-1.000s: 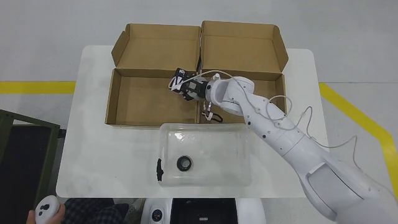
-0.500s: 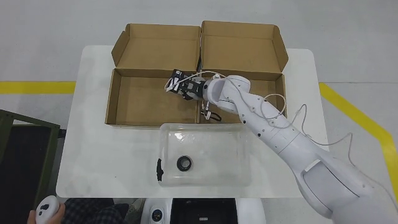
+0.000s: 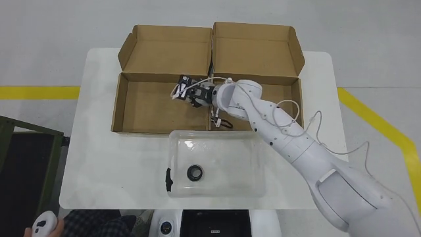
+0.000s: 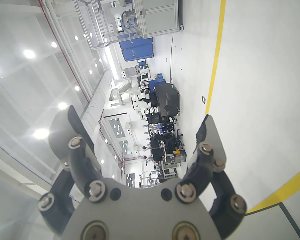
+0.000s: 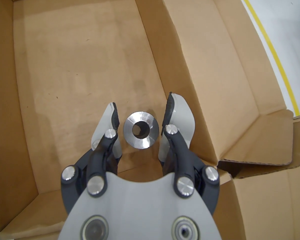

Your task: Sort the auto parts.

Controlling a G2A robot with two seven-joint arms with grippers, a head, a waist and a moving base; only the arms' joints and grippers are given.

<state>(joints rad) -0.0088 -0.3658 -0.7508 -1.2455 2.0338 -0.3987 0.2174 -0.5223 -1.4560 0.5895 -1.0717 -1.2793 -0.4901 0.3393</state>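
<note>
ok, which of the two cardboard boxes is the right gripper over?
The box at the top view's left: the right gripper hangs open over its floor, a metal bushing between its fingers. The arm merely crosses the neighbouring box.

- Desk (image 3: 99,171): white top with rounded corners, standing on a grey floor (image 3: 59,13).
- Yellow floor line (image 3: 39,92): straight, meets the desk's left edge. A second yellow line (image 3: 378,125) slants across the floor to the right of the desk.
- Dark green-framed black panel (image 3: 26,164): on the floor, just beside the desk's near left corner.
- Left wrist view, hall interior: a yellow floor stripe (image 4: 216,51) on pale flooring; an aluminium-framed enclosure (image 4: 155,8) with grey panels; blue cabinets (image 4: 137,47) near it; a dark machine housing (image 4: 167,98) farther along; round ceiling lights (image 4: 29,54); a red pipe (image 4: 55,32) running along the ceiling structure.
</note>
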